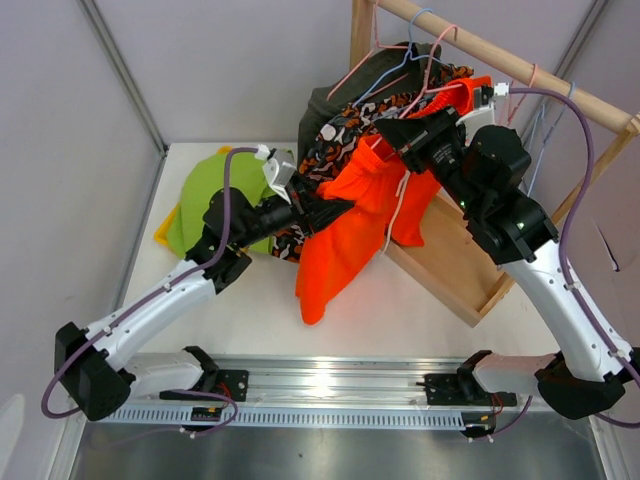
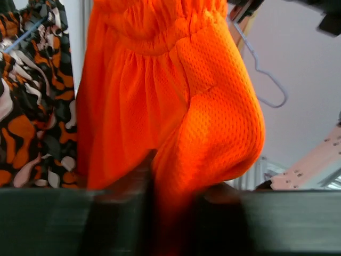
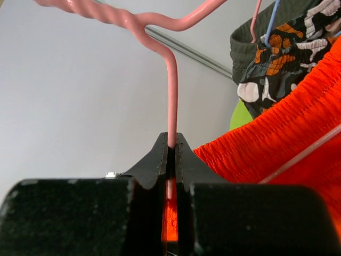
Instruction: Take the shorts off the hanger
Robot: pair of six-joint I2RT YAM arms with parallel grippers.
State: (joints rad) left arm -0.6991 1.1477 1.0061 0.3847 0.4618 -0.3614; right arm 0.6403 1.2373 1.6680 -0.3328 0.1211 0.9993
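Observation:
Bright orange shorts (image 1: pixel 350 230) hang above the table from a pink hanger (image 3: pixel 172 90). My right gripper (image 1: pixel 388 128) (image 3: pixel 171 146) is shut on the hanger's wire stem, just above the orange waistband (image 3: pixel 277 138). My left gripper (image 1: pixel 335 208) (image 2: pixel 173 213) sits at the shorts' left edge, its jaws closed on a fold of the orange mesh (image 2: pixel 176 96). Camouflage-print shorts (image 1: pixel 335 125) (image 2: pixel 32 106) and dark olive shorts (image 1: pixel 340 95) (image 3: pixel 250 42) hang behind on the rack. Lime green shorts (image 1: pixel 210 195) lie on the table at the left.
A wooden rail (image 1: pixel 500 60) runs across the top right with several wire hangers on it, among them a blue hanger (image 3: pixel 272 21). Its wooden base frame (image 1: pixel 450 270) lies under my right arm. A yellow cloth (image 1: pixel 163 232) shows beneath the green shorts.

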